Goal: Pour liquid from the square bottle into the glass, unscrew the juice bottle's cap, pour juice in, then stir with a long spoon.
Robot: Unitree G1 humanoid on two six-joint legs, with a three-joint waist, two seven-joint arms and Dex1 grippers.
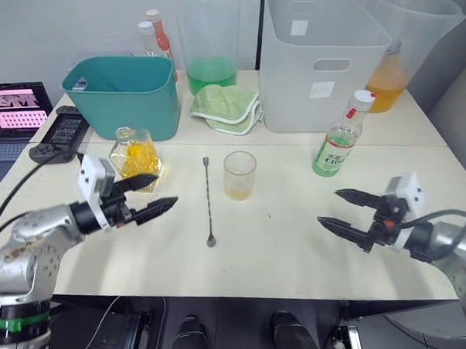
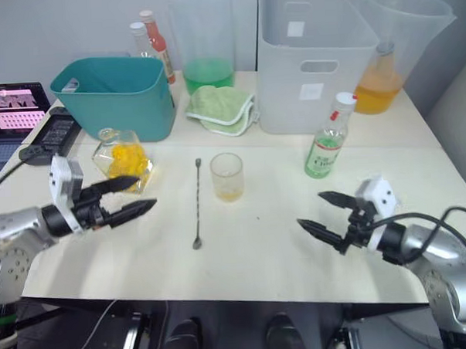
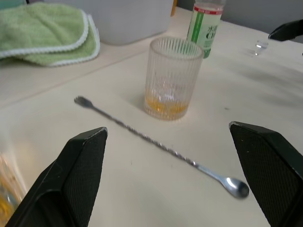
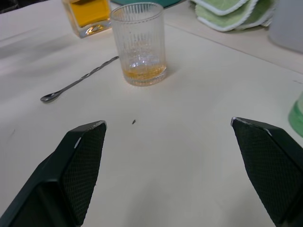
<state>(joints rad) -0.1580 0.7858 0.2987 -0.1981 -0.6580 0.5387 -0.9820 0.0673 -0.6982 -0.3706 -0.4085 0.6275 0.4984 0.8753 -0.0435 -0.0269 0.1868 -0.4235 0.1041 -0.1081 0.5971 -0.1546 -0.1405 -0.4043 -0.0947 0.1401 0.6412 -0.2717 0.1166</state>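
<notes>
Both hands hover empty over the counter (image 1: 283,249) with fingers spread: the left hand (image 1: 147,195) just beside the square bottle (image 1: 135,155), the right hand (image 1: 351,212) near the juice bottle (image 1: 340,139). Between them the glass (image 1: 240,174) stands upright with a little amber liquid in it, the spoon (image 1: 209,200) lying just beside it. The juice bottle looks light, smooth and tippy, so I would hold its body low and twist the white cap (image 1: 362,99).

Head stereo pair looks down over the table (image 1: 298,241); both wrist cameras, low and close, share the glass (image 3: 173,78).
</notes>
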